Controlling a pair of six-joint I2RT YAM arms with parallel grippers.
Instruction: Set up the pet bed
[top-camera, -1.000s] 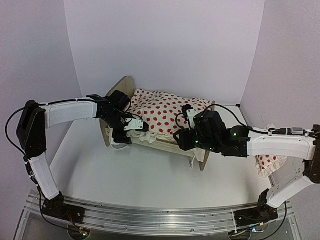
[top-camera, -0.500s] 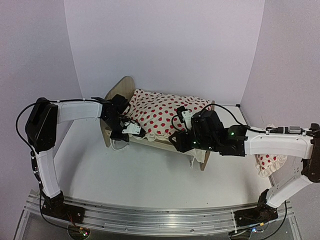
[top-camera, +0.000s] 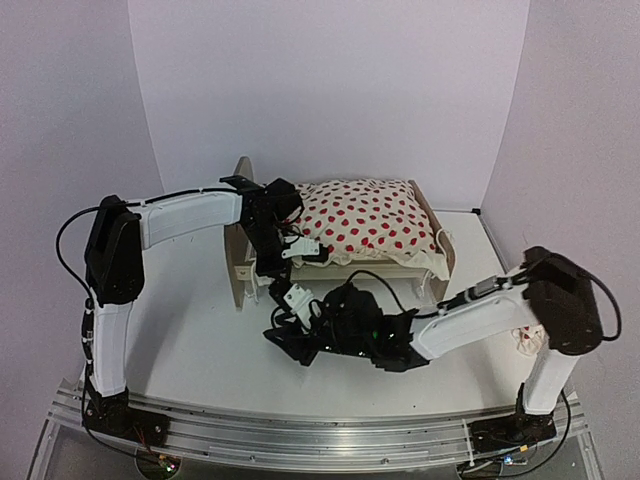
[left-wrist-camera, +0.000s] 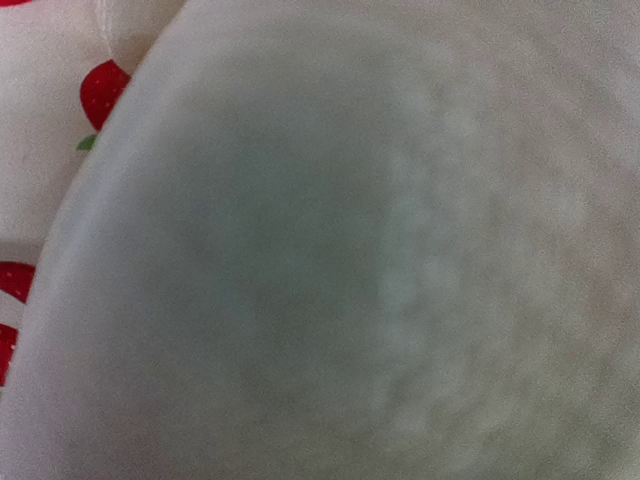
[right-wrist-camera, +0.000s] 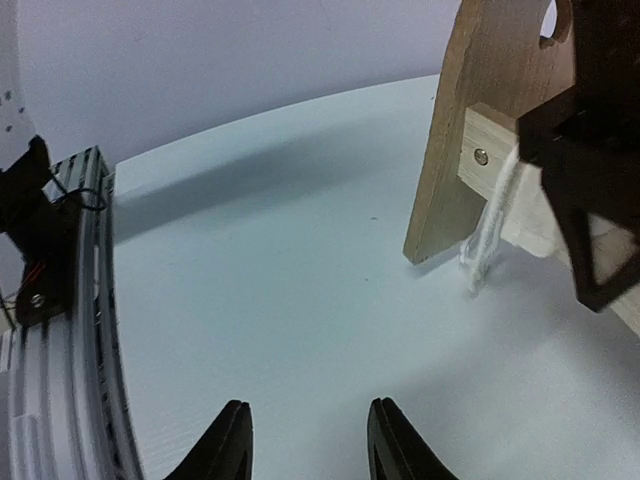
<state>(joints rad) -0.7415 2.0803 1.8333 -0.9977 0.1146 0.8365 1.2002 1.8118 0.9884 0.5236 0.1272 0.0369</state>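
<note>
The pet bed (top-camera: 241, 262) stands mid-table, its light-wood headboard (right-wrist-camera: 480, 130) to the left and its low footboard at the right. A cream red-dotted duvet (top-camera: 370, 215) covers its top. My left gripper (top-camera: 290, 248) is at the duvet's near edge by the headboard. The left wrist view is filled by blurred cream fabric (left-wrist-camera: 380, 260), so its jaws are hidden. In front of the bed my right gripper (right-wrist-camera: 310, 445) hovers low over the bare table, open, with nothing between its fingers. It points toward the headboard's foot.
A white ruffle strip (right-wrist-camera: 490, 235) hangs from the bed's side rail beside the headboard. A bit of a red-dotted pillow (top-camera: 523, 342) shows behind my right arm at the table's right. The metal base rail (right-wrist-camera: 70, 330) runs along the near edge. Walls close in on three sides.
The bed has swung round and shifted right, with the duvet now squarer on it. My left gripper followed along its near edge. My right arm left the footboard and dropped low in front.
</note>
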